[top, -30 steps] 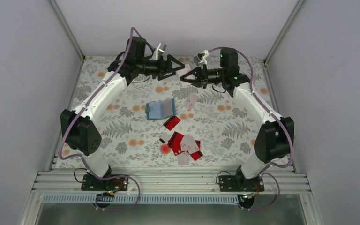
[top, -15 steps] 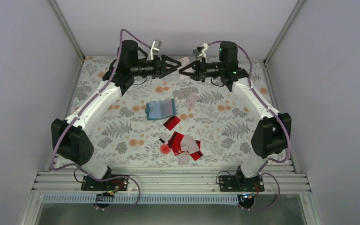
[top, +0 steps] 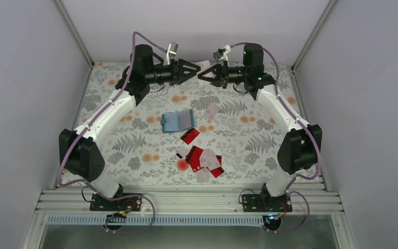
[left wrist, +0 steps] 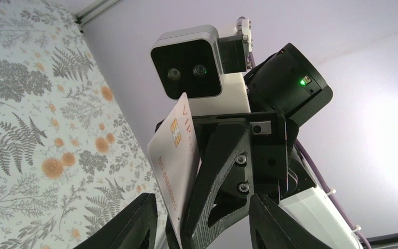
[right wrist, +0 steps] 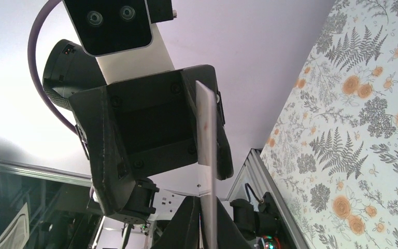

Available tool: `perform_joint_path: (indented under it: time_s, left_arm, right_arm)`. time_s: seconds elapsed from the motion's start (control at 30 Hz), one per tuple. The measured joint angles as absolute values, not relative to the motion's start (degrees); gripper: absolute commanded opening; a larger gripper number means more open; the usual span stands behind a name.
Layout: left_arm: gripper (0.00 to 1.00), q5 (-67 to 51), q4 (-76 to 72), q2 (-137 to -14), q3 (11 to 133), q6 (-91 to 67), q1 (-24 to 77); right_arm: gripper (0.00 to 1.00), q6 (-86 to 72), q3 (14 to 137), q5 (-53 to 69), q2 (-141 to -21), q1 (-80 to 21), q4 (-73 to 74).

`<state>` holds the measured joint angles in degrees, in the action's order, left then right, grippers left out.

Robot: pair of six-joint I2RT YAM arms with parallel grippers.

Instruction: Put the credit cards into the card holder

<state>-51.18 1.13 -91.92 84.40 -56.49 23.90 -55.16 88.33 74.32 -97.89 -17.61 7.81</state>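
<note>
From above, both arms reach high over the far end of the floral-printed tablecloth (top: 134, 140), with the left gripper (top: 196, 71) and right gripper (top: 202, 77) tip to tip; a thin, pale plastic credit card (top: 204, 65) stands between them, though who grips it is hard to read here; the small teal-blue rectangular card holder (top: 178, 122) lies mid-table, well apart from them; the loose cards (top: 203, 160), red and white, are heaped nearer the bases.

In the left wrist view, the left fingers stand part-way apart on either side of the card, not pinching it; the right gripper's black jaws clamp it.

In the right wrist view, the card shows edge-on, nipped between the right fingers.

The risk is the handover; if the right lets go before the left holds firmly, the card drops; a skewed pinch would make slotting awkward.
</note>
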Motion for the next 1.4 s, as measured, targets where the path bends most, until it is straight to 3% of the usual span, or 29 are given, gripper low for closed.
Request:
perform_joint_path:
  time_s: [0.4,0.73,1.03,1.07,1.1,1.17,1.2,1.23,1.3,1.4]
  left_arm:
    - [0.30,-50.98,-2.13,-93.60,84.07,-58.30,23.94]
    - [0.04,-49.71,-3.81,-95.00,84.07,-59.86,24.29]
    - [0.02,-49.54,-4.67,-95.37,84.07,-60.80,24.58]
    - [0.02,-49.54,-4.71,-95.37,84.07,-60.88,24.60]
    - [0.02,-49.54,-4.78,-95.37,84.07,-60.90,24.60]
    - [0.02,-49.52,-5.19,-95.37,84.09,-60.93,24.60]
    - [0.02,-49.45,-5.19,-95.37,84.09,-60.90,24.58]
    - [0.02,-49.34,-5.04,-95.37,84.09,-60.88,24.47]
    - [0.02,-49.32,-4.10,-95.42,84.18,-60.64,24.18]
    - [0.02,-49.21,-0.19,-95.42,85.49,-58.76,22.98]
  right_arm:
    - [0.04,-55.48,89.41,74.37,-99.07,-17.61,7.46]
    - [0.04,-55.24,90.13,74.50,-99.79,-17.58,7.53]
    - [0.04,-54.54,90.26,75.20,-99.81,-17.39,8.45]
    - [0.07,-54.35,90.37,75.20,-99.81,-17.39,8.67]
    - [0.21,-54.08,90.52,75.22,-99.81,-17.37,8.99]
    - [0.64,-52.97,91.53,75.13,-99.92,-17.34,10.81]
    - [0.80,-52.07,92.33,75.05,-100.05,-17.37,12.08]
    - [0.89,-51.16,93.08,74.96,-100.14,-17.37,13.13]
    - [0.98,-48.40,94.98,74.67,-100.33,-17.37,15.97]
    - [0.99,-44.56,95.92,73.65,-100.33,-17.37,19.73]
